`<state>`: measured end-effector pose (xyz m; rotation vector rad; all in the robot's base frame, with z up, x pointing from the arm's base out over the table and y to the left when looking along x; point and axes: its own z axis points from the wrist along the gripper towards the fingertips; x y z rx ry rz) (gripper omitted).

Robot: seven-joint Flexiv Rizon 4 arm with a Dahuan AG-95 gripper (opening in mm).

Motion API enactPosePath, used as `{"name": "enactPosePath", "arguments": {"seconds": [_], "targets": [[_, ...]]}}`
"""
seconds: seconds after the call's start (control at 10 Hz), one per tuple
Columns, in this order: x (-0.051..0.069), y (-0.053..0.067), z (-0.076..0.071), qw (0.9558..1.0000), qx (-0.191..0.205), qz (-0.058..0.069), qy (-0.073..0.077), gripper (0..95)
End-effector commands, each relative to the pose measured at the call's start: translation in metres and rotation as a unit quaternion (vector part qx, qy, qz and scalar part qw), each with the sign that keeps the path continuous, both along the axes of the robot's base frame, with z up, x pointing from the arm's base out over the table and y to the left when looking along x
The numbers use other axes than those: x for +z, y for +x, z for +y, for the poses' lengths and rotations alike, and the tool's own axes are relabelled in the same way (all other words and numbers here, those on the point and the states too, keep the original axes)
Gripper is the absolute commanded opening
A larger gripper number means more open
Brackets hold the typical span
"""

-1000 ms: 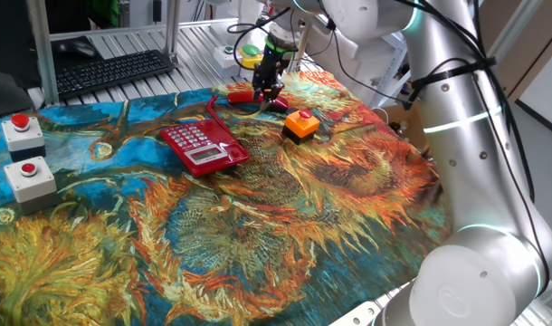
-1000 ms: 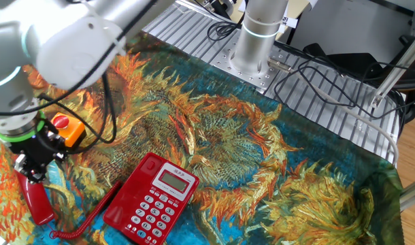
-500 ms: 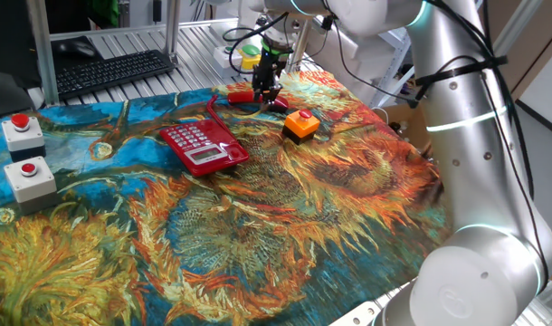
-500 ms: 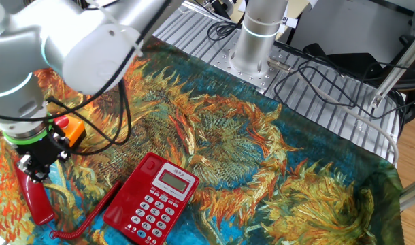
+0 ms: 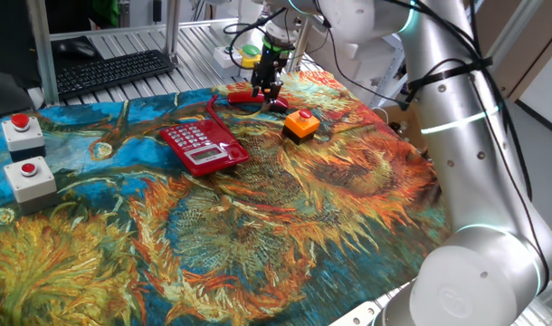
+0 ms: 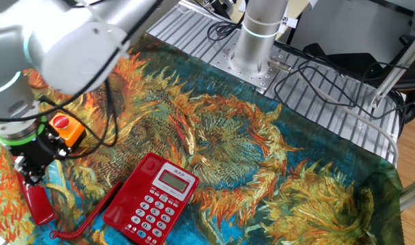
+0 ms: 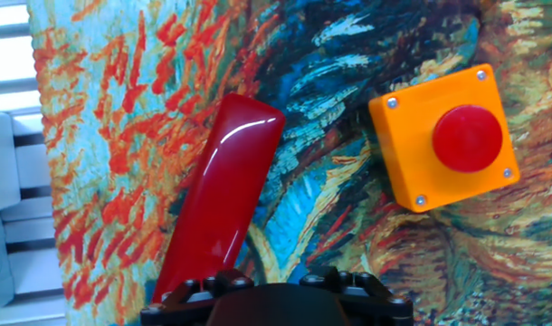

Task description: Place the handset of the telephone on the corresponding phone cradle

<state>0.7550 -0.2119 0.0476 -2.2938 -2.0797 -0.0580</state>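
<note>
Sunflower-print cloth covers table (image 5: pixel 258 235); broad open cloth lower right. Handset (image 7: pixel 220 204) lies on cloth near far edge, upper centre, beside orange button box (image 7: pixel 448 136), apart from telephone (image 6: pixel 152 199). Gripper (image 6: pixel 32 178) over handset; fingertips cut off, jaws' state unclear. Hand view shows box-handset gap.

Red handset (image 7: pixel 220 199) flat on cloth, off telephone (image 6: pixel 150 199).

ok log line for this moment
phase: at handset | gripper: over handset, grip unclear | handset: lying on cloth, off cradle | telephone: cradle empty | orange button box: beside handset
</note>
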Motion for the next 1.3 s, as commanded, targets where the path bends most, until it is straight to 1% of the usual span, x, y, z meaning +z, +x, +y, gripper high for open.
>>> {"name": "enactPosePath", "arguments": {"seconds": [0.1,0.3,0.6,0.9,1.1,1.2,1.3], "targets": [[0.001,-0.006,0.002,0.9996,0.008,-0.022,-0.017,57.0],[0.001,-0.006,0.002,0.9994,0.008,-0.028,-0.02,57.0],[0.002,-0.005,0.0,0.9992,-0.008,-0.032,-0.02,57.0],[0.005,0.001,-0.009,0.9989,-0.018,-0.039,-0.019,57.0],[0.007,0.005,-0.014,0.9986,-0.031,-0.04,-0.016,57.0],[0.008,0.006,-0.016,0.998,-0.045,-0.041,-0.017,57.0],[0.008,0.008,-0.018,0.9976,-0.049,-0.044,-0.02,57.0]]}}
